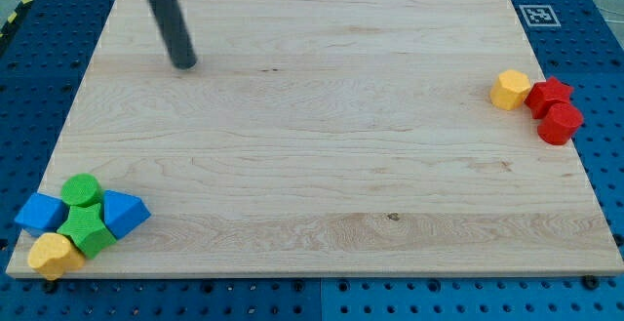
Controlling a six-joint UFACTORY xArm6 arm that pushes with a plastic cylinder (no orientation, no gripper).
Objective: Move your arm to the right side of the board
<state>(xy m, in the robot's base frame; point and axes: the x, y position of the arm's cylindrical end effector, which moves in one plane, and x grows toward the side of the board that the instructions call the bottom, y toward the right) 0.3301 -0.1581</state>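
Camera view: I carry no claw, only a stiff rod, so nothing opens or shuts. My tip (184,64) rests at the upper left of the wooden tabletop (322,165), well apart from every block. The goal, the view's right side, holds a yellow block (510,89), a red star block (549,95) and a red cylinder (560,123), probably light and easily knocked. The path across looks open; 5 blocks cluster bottom left.

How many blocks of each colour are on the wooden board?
Blue blocks: 2
Green blocks: 2
Yellow blocks: 2
Red blocks: 2
Total: 8
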